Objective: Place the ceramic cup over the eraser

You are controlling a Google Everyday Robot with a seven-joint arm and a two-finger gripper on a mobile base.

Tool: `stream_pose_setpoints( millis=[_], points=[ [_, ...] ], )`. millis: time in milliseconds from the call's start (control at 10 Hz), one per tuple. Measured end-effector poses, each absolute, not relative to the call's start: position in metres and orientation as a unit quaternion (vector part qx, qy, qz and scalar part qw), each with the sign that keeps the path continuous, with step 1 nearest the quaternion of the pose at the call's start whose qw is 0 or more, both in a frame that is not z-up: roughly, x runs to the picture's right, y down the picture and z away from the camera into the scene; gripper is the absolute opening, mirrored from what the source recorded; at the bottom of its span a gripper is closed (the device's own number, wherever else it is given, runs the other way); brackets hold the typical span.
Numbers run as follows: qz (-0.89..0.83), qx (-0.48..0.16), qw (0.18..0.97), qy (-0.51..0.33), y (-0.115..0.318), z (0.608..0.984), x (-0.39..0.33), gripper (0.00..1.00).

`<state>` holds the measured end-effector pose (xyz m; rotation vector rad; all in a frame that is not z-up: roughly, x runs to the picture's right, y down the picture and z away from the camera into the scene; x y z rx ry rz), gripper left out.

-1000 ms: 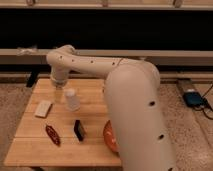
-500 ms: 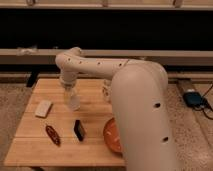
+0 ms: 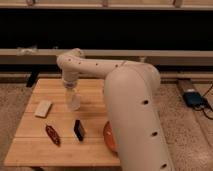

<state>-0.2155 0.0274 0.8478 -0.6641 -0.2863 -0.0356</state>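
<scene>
Roughly at the middle of the wooden worktop (image 3: 50,90), the ceramic cup (image 3: 73,102) stands upright directly under the gripper (image 3: 71,92). The gripper points straight down from the pale arm (image 3: 95,67), which reaches in from the 3 o'clock side. It meets the top of the cup, but whether it is clamped on the cup or merely resting over it cannot be told. The cup's base touches the wood.

The eraser (image 3: 79,129) lies uncovered on the worktop at about 6 o'clock from the cup, near it but clearly apart, with its long side running front to back. At 9 o'clock from the cup rests a flat white rectangular piece (image 3: 43,108). A dark red elongated object (image 3: 52,135) lies at 9 o'clock from the eraser, angled across the boards. An orange-red bowl (image 3: 108,137) sits at 3 o'clock from the eraser, mostly hidden behind the robot's bulky upper arm. On the floor, well off the worktop at 3 o'clock, sits a small blue device (image 3: 192,97) with a cable.
</scene>
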Motion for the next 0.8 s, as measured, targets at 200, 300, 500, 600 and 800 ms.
stream_pose_setpoints(
  millis=[200, 300, 500, 600, 800],
  points=[
    [-0.016, -0.33, 0.934, -0.134, 0.028, 0.86, -0.214, 0.8],
    [-0.016, -0.333, 0.934, -0.129, 0.029, 0.864, -0.213, 0.8],
    [-0.018, -0.337, 0.934, -0.121, 0.034, 0.87, -0.215, 0.75],
    [-0.016, -0.338, 0.934, -0.116, 0.035, 0.872, -0.213, 0.66],
    [-0.013, -0.338, 0.935, -0.107, 0.037, 0.871, -0.208, 0.44]
  ],
)
